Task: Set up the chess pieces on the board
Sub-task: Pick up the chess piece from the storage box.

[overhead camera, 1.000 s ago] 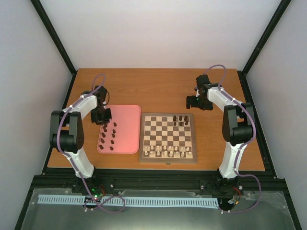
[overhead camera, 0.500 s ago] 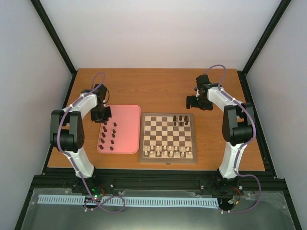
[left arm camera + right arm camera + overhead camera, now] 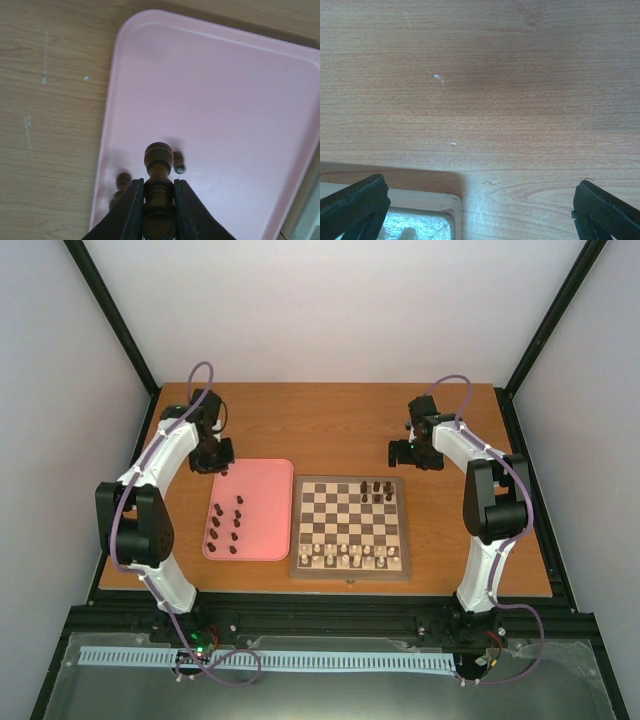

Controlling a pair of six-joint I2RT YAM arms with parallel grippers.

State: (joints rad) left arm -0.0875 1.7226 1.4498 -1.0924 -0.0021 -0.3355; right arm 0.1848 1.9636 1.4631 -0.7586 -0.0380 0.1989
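top view, nearest row of the chessboard: white pieces lined up. left of it, a pink tray with a scatter of dark pieces; a few more stand on the board's far-right squares. left gripper is over the tray's far-left corner. only its wrist view shows it clamped on one dark piece. right gripper is beyond the board's far-right corner; i see its fingers spread wide over bare table.

Left gripper, with piece, farther back.
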